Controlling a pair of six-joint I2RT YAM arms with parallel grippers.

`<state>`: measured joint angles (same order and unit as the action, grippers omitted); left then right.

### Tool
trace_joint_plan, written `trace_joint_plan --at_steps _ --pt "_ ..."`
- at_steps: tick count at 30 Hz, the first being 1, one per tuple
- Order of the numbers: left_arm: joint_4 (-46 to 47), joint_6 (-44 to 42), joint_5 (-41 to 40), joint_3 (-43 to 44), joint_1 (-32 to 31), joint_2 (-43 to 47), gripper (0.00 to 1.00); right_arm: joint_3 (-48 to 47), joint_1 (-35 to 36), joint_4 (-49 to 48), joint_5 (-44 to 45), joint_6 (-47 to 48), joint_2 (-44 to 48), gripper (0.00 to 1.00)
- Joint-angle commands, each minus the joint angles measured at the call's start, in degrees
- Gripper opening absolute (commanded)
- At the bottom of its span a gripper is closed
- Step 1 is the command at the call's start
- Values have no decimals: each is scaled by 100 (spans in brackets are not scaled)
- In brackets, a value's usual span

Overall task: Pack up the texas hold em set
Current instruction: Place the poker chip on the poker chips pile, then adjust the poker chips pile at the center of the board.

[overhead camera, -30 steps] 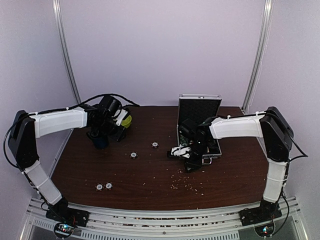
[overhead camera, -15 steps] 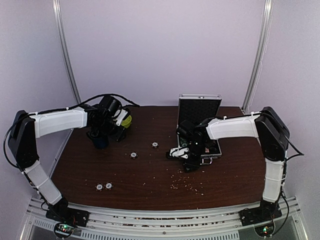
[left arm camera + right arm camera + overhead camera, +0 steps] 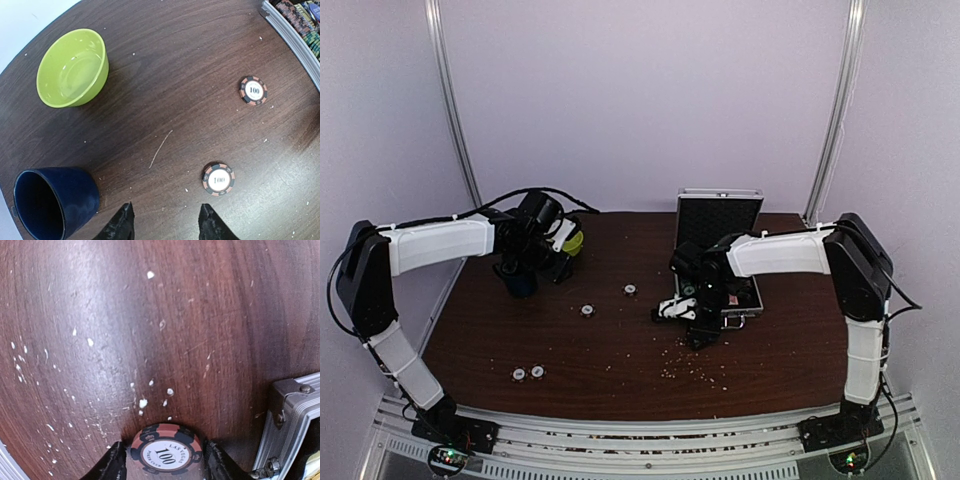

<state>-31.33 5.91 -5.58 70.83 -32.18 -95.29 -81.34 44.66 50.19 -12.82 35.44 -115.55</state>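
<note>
Round red-black poker chip lies between the widening right gripper jaws, grip unclear, still outside the silver aluminium briefcase; left gripper jaws apart, empty.

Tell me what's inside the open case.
Rows of poker chips show at one corner of the case; the right arm covers most of its tray from above.
</note>
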Motion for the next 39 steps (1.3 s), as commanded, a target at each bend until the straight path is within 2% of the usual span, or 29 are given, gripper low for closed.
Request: trace_joint_plan --at_steps 1,12,21,39 --pt "105 -81 62 160 59 -39 44 119 10 454 43 16 -177 52" --pt "109 -75 66 168 56 -78 44 639 85 162 103 -192 381 52" --pt "92 -81 57 168 61 -92 44 193 80 115 264 -288 367 53" --pt "54 -86 145 186 57 -131 44 -267 120 287 -353 -211 -177 55"
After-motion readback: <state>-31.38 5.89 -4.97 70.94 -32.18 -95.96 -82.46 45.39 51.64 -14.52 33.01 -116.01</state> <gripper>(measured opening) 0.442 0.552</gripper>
